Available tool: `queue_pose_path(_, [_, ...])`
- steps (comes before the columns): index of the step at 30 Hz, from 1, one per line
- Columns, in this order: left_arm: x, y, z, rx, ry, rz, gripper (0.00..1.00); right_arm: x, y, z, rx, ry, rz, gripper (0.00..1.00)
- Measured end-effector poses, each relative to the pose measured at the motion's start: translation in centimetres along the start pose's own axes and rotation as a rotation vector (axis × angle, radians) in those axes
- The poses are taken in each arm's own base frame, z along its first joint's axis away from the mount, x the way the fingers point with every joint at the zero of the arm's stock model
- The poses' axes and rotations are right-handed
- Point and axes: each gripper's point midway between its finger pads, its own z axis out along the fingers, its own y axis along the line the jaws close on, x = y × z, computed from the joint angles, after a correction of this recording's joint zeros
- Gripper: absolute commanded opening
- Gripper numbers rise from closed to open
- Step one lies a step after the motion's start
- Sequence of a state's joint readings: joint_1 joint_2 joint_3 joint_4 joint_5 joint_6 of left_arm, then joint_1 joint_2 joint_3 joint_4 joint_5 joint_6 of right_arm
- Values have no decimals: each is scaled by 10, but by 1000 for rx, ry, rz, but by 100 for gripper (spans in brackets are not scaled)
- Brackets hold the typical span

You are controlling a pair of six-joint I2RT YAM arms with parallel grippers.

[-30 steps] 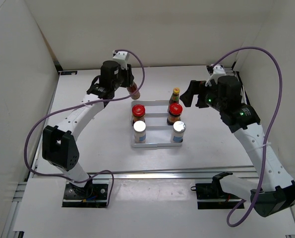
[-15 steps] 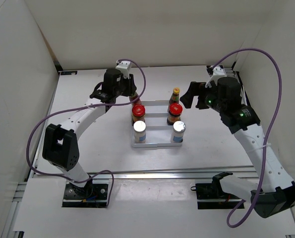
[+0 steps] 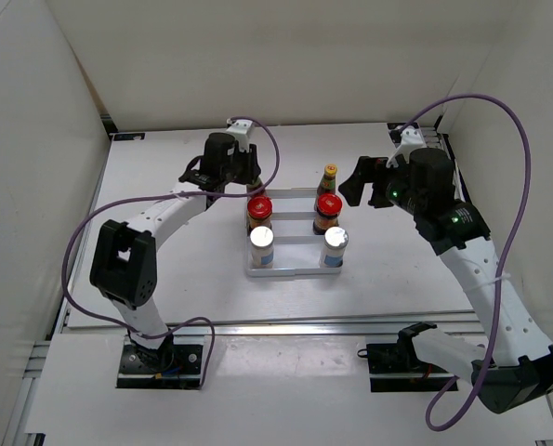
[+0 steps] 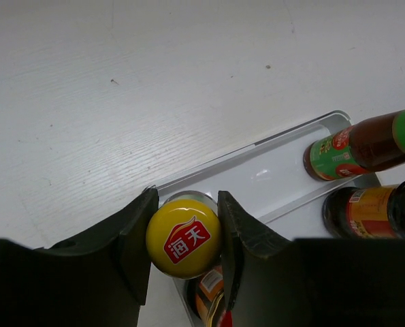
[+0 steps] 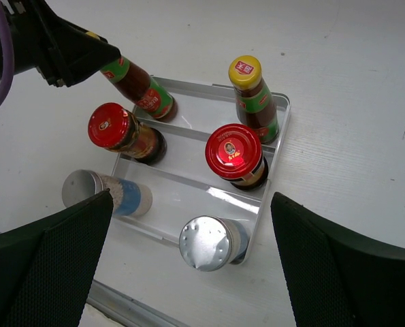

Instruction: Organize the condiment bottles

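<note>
The held dark bottle leans to the left with its base down in the far-left corner of the white ridged tray. Whether the base rests on the tray floor cannot be told. The left gripper is clamped on the bottle's yellow cap, one finger on each side. At the right end of the same far row the second dark bottle stands upright, also yellow-capped and well apart from the held one. The middle row holds the left red-lidded jar and the right red-lidded jar. The near row holds the left shaker and the right shaker, both silver-capped, so each row carries a matching pair. The right gripper hangs just right of the tray's far end with its fingers spread wide and nothing between them. The tray sits near the middle of a white table, closed in by plain white walls. A purple cable loops from each arm, and a metal rail runs along the table's near edge.
</note>
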State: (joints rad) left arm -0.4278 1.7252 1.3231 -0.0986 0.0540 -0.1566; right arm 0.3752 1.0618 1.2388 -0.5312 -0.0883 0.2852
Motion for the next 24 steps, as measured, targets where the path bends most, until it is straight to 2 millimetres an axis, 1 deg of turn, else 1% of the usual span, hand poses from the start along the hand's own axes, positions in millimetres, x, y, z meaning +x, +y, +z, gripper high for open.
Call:
queue_pose_path(1, [0,-1,1,1,-2,3,27,0,0,0,0,0,0,100])
queue_pose_path(3, [0,-2,1,5,-1,7,54,0,0,0,0,0,-1,100])
queue_pose_path(4, [0,-3,1,6,-1,8,72,0,0,0,0,0,-1,100])
queue_pose_path(5, [-1,-4,1,11,-2,13,84,0,0,0,1,-1,-1,100])
queue_pose_path(6, [-3,-6,1,16,-7,16,100,0,0,0,3,-2,-1,100])
queue_pose_path(13, [-28,-19,-1,42,-64,34,100,4,-2,0,9,7,0,100])
queue_pose_path(19, [-61,-24,-9,40,-136,57,100,5,-5,-1,22,10,-6,100])
queue_pose_path(21, [-73,-20,-18,11,-167,80,100,8,-11,-1,50,23,-24,100])
queue_pose_path(22, [-82,-15,-26,-21,-190,100,100,9,-16,-1,80,38,-28,100])
queue_pose_path(24, [-102,-2,-49,-102,-241,138,100,7,-28,0,155,66,-38,100])
